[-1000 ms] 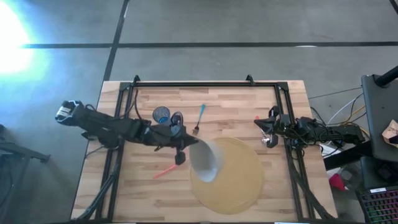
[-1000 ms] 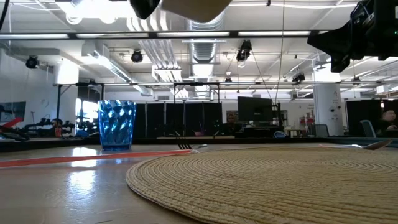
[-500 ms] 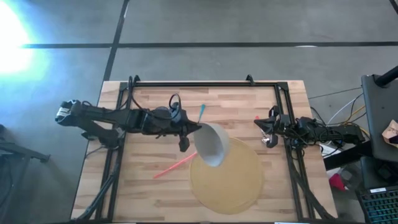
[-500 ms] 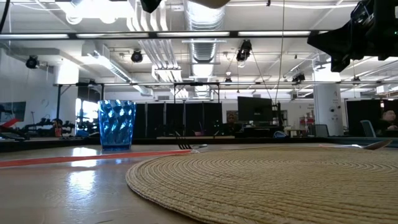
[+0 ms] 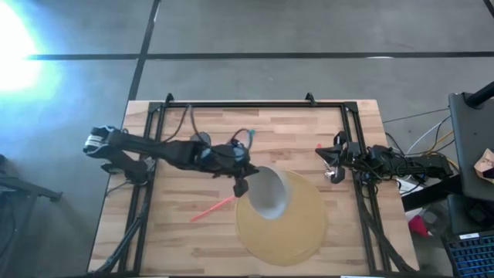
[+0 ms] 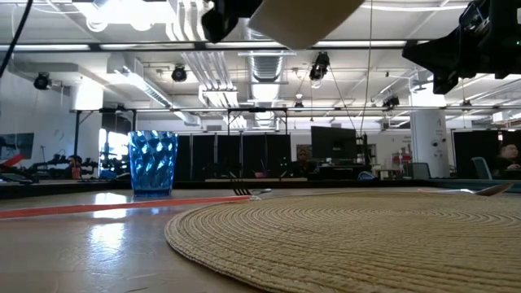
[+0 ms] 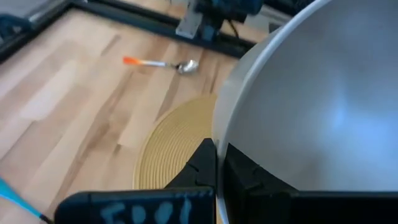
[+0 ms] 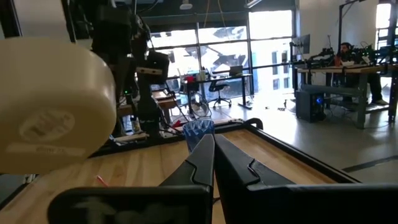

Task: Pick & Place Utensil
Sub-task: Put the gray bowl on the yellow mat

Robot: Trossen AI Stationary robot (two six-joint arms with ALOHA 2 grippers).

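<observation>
Fingers first: from the high view, the left gripper is pinched on the rim of a pale bowl, carrying it over the woven placemat near the middle of the table. The right gripper waits by the right edge, fingers pressed together on nothing. The utensils lie loose: a blue fork toward the far edge, an orange-handled spoon near the right gripper, and an orange stick-like utensil just left of the mat.

Low view: the bowl hangs well above the mat, and a blue tumbler stands on the wood at the left.

Left wrist view: one dark finger sits outside the bowl's thin rim, so the hold is at the edge only.

Right wrist view: the bowl's underside faces the camera, tilted.

My guess is the bowl's light, stiff, smooth plastic, so it could pivot in a rim pinch. The utensils look thin and light; grab mid-handle.
</observation>
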